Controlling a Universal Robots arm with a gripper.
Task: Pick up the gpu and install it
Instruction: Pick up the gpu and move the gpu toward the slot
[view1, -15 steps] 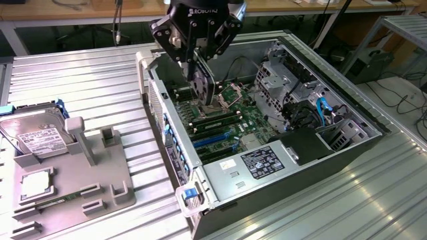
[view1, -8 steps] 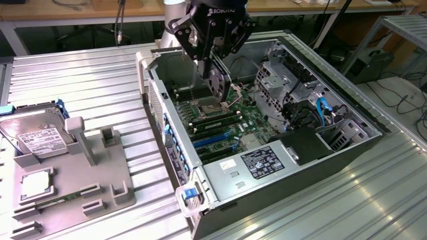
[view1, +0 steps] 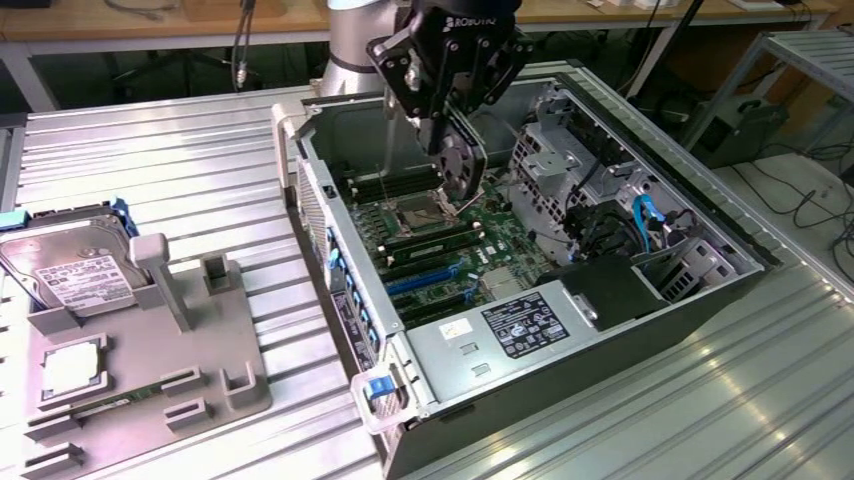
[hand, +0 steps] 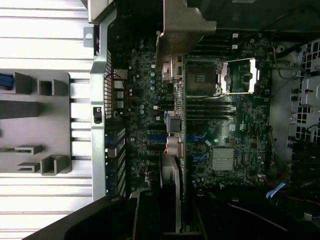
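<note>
- Black gripper (view1: 447, 128), its fingers drawn in on a thin card: it held the gpu (view1: 463, 170) by the upper edge, above the open computer case (view1: 694, 215).
- The gpu hung on edge over the motherboard (view1: 454, 250), apart from it, roughly above the open CPU socket (view1: 420, 210) and the memory sticks beside it.
- In the wrist view the gpu (hand: 172, 170) appeared edge-on between the fingers, with its silver bracket (hand: 182, 30) at the far end.
- It was a dark board with a round grey fan on its face.
- Around it in the case were a metal drive cage (view1: 554, 150), blue cables (view1: 647, 215) and a labelled silver power supply (view1: 514, 330).
- On the ribbed metal table (view1: 160, 160), well apart on the exterior view's left, a grey tray (view1: 220, 385) held a hard drive (view1: 60, 270) and a small square chip (view1: 74, 365).
</note>
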